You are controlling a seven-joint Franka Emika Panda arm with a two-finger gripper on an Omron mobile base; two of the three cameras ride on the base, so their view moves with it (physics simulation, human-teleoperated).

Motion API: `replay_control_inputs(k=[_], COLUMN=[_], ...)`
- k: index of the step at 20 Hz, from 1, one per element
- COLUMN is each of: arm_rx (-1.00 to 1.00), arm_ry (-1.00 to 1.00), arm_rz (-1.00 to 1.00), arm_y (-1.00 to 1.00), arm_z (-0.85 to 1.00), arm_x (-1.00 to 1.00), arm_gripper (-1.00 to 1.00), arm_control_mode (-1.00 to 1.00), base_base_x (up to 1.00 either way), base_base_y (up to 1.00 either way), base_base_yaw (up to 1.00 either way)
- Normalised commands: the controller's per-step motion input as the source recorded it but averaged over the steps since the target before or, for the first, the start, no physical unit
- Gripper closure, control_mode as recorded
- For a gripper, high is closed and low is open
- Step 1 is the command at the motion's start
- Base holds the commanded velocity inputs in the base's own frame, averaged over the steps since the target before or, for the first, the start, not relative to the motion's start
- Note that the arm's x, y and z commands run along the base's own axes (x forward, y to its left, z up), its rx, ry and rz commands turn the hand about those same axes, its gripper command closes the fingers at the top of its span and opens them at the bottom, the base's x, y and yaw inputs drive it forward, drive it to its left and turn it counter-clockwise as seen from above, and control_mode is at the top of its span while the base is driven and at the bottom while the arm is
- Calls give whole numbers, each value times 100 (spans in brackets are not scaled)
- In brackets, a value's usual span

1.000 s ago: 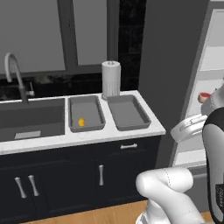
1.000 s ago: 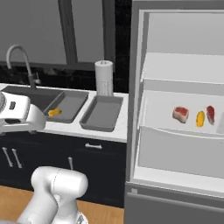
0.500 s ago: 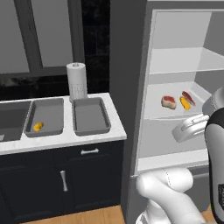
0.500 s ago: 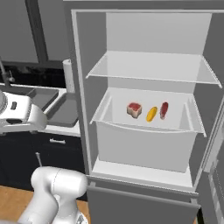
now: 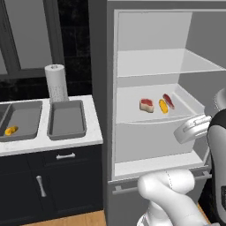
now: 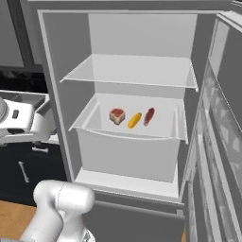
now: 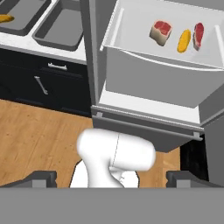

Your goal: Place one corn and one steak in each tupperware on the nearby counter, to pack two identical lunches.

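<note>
A white marble counter (image 5: pixel 66 141) over dark cabinets stands beside an open fridge (image 6: pixel 137 118). Two grey tupperware trays sit side by side on it: the left one (image 5: pixel 22 119) holds one corn (image 5: pixel 11 130), the right one (image 5: pixel 67 118) nothing. On the fridge shelf lie a steak (image 5: pixel 146 105), a second corn (image 5: pixel 163 106) and another steak (image 5: pixel 168 100). The gripper (image 7: pixel 111 177), jaws spread and gripping nothing, hangs back from the fridge.

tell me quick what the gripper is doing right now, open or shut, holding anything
Gripper: open, jaws spread wide, holding nothing; it points toward the fridge drawer.
</note>
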Motion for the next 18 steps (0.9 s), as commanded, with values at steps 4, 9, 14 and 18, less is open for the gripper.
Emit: replay_control_inputs(k=[4, 9, 14, 18], arm_rx=[0, 0, 0, 0], arm_ry=[0, 0, 0, 0], arm_rz=[0, 0, 0, 0], arm_y=[0, 0, 0, 0], arm_z=[0, 0, 0, 0], arm_x=[0, 0, 0, 0], arm_gripper=[-100, -100, -100, -100], arm_control_mode=[100, 100, 100, 100], base_base_x=[0, 0, 0, 0], base_base_y=[-33, -30, -31, -32], base_base_yaw=[0, 0, 0, 0])
